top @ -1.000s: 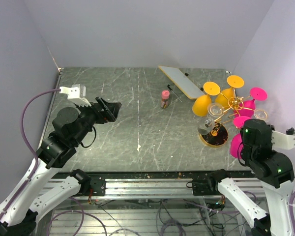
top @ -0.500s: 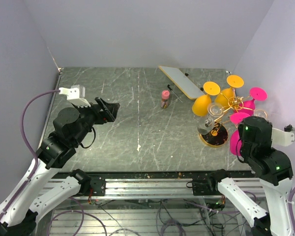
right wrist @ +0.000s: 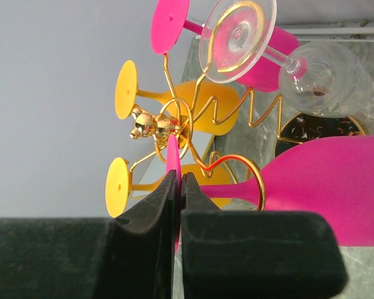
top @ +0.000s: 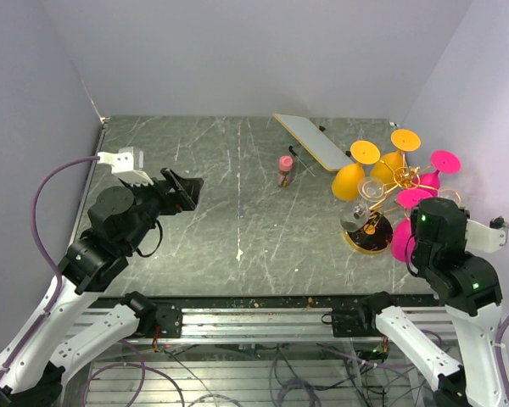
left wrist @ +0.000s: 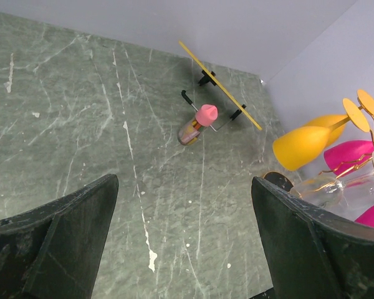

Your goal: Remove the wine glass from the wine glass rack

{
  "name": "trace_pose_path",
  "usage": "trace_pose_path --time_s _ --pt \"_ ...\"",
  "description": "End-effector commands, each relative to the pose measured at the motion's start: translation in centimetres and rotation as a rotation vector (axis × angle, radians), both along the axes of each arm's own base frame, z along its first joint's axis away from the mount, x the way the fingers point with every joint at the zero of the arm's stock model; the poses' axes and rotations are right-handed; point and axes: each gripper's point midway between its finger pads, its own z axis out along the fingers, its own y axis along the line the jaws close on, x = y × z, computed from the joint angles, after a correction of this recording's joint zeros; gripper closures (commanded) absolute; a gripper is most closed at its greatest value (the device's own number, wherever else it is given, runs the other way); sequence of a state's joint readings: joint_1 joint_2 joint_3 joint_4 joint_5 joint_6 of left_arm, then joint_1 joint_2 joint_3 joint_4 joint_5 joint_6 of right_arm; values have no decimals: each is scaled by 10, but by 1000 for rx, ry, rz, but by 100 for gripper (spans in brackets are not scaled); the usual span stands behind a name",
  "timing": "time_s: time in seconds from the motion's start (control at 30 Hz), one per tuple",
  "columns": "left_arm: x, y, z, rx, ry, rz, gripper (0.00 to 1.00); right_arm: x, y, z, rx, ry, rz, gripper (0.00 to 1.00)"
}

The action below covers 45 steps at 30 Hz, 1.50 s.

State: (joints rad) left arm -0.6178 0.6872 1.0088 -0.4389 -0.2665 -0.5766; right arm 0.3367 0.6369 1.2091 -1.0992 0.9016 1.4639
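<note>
The gold wire wine glass rack stands at the right on a round dark base. It carries yellow, pink and clear glasses hanging upside down. My right gripper is shut on the thin foot of a pink wine glass. The stem of that glass still runs through a gold loop arm. In the top view this glass's bowl shows beside my right wrist, which covers the fingers. My left gripper is open and empty, far left over the table.
A flat white board lies at the back. A small bottle with a pink cap lies mid-table. A clear glass and two yellow glasses hang on the rack's left side. The right wall is close behind the rack.
My right wrist has shifted a little toward the rack with the pink glass's foot pinched; the pink bowl moved slightly left. The left arm has barely moved.
</note>
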Motion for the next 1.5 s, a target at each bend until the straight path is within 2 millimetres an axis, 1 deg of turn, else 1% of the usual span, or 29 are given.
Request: trace_pose_path --time_s 0.0,0.27,0.4,0.53,0.7,0.77,1.0,1.13,1.3,1.47 --pt "-1 7 19 -19 -39 23 2 4 -3 3 46 -66 -47 100" --pt "-2 2 14 -35 -27 1 2 11 -2 -6 70 -62 -77 100" --pt "-2 -2 13 -40 -23 -11 2 17 -2 -6 70 -75 -84 100" --pt "-4 0 13 -36 -17 -7 2 19 -1 -6 78 -75 -93 100" --pt "-5 2 14 -40 -24 -3 2 17 -4 -6 91 -82 -118 100" --pt "-5 2 15 -41 -26 -4 2 18 -4 -3 84 -95 -109 100" --pt "-5 2 16 -42 -24 -6 2 19 6 7 80 -115 -27 100" --pt "-5 2 20 -53 -33 -5 2 19 17 14 103 -164 52 100" --pt "-6 -4 21 -69 -27 -32 2 17 30 11 158 -158 123 100" --pt "-6 -11 18 -87 -12 -57 2 7 41 10 222 -186 191 100"
